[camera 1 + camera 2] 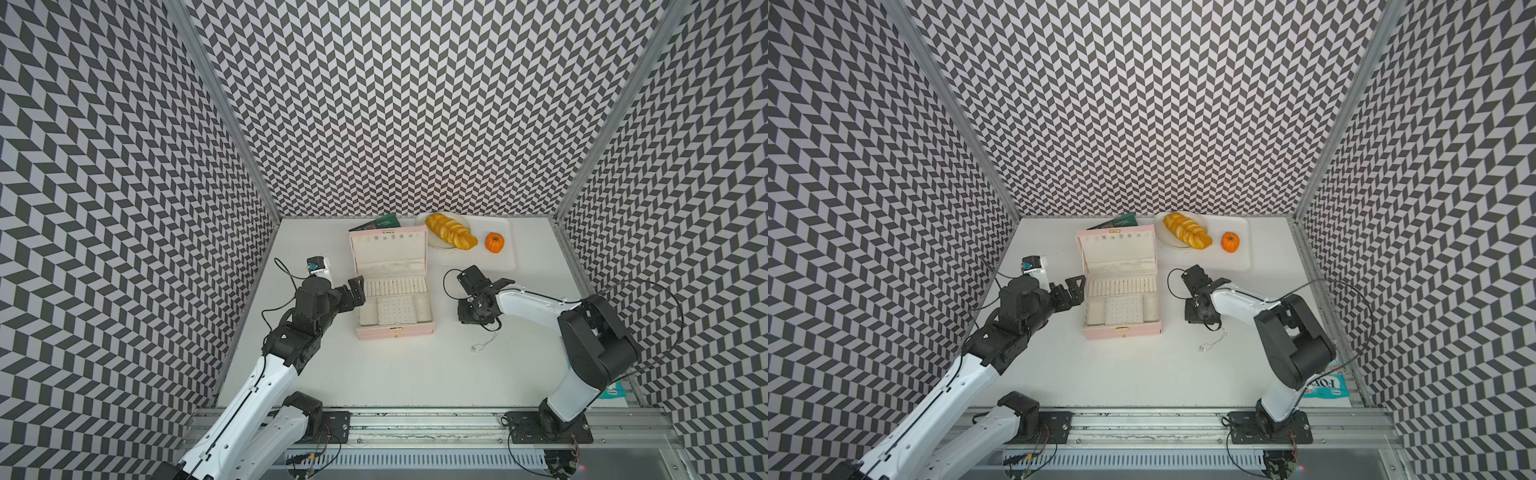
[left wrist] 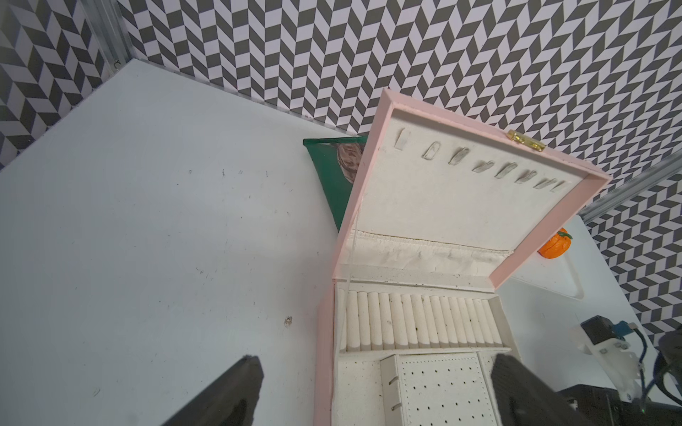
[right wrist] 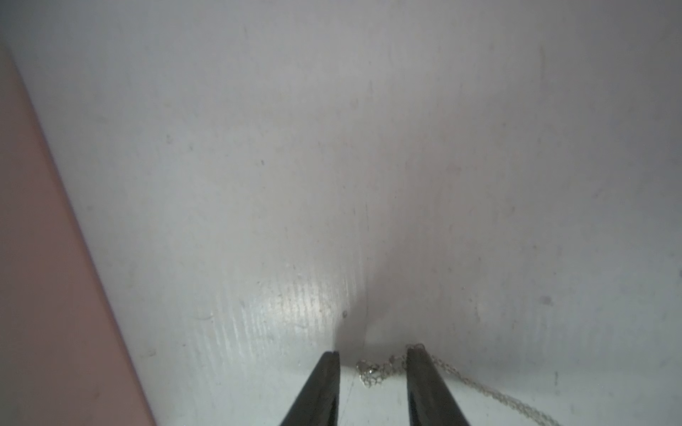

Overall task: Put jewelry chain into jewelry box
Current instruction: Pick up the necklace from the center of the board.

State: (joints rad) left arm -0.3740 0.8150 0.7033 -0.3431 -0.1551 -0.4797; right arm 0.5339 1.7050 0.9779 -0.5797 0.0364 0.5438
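The pale pink jewelry box (image 1: 395,330) (image 1: 1121,332) stands open mid-table, lid upright, showing ring rolls and a perforated panel (image 2: 439,391). The thin silver jewelry chain (image 1: 482,344) (image 1: 1212,343) lies on the table to its right, one end running under my right gripper (image 1: 484,322). In the right wrist view that gripper (image 3: 372,353) is down at the table with its jaws narrowly apart, a bunched bit of chain (image 3: 372,370) between them and the rest trailing past one finger. My left gripper (image 1: 357,295) (image 2: 376,359) is wide open and hovers by the box's left side.
A white tray (image 1: 498,257) at the back right carries a plate of braided bread (image 1: 451,230) and a small orange pumpkin (image 1: 494,242). A green packet (image 1: 380,222) lies behind the box lid. A teal packet (image 1: 1327,384) sits by the right arm's base.
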